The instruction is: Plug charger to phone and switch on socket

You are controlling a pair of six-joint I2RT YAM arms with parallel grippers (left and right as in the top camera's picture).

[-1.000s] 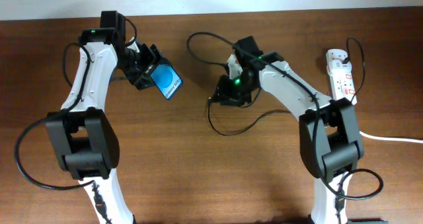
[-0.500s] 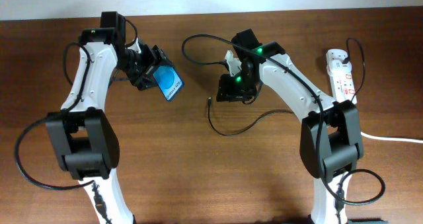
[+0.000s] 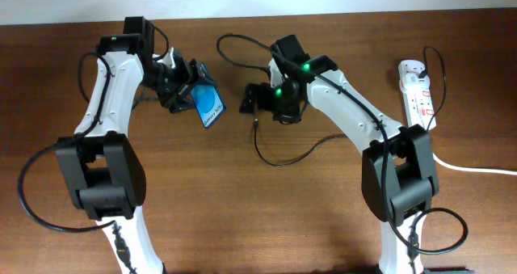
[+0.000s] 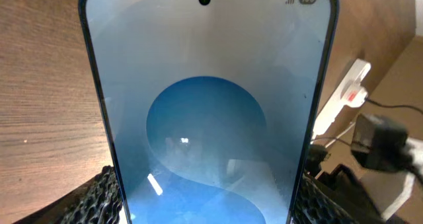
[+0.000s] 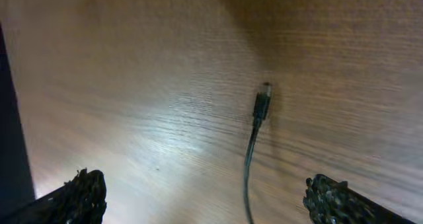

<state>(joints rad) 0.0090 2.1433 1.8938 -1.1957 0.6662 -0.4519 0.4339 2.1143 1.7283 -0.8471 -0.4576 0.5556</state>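
My left gripper (image 3: 196, 99) is shut on the phone (image 3: 209, 106), holding it tilted above the table; its blue screen (image 4: 205, 118) fills the left wrist view between the pads (image 4: 99, 197). The charger is a thin black cable (image 3: 279, 161) lying on the wood, with its plug tip (image 3: 255, 121) free, right of the phone. My right gripper (image 3: 247, 101) hovers just above that tip, open. In the right wrist view the plug tip (image 5: 262, 100) lies on the table between the spread fingertips (image 5: 334, 201), touching neither. The white socket (image 3: 418, 90) sits at the far right.
A thick white cord (image 3: 477, 169) runs from the socket off the right edge. A black cable loops at the socket's top end (image 3: 437, 64). The socket also shows beyond the phone (image 4: 347, 92). A dark edge (image 5: 10, 118) borders the right wrist view.
My right gripper has opened wide and moved left toward the phone. The cable tip stays on the table. The left gripper has shifted the phone slightly right.
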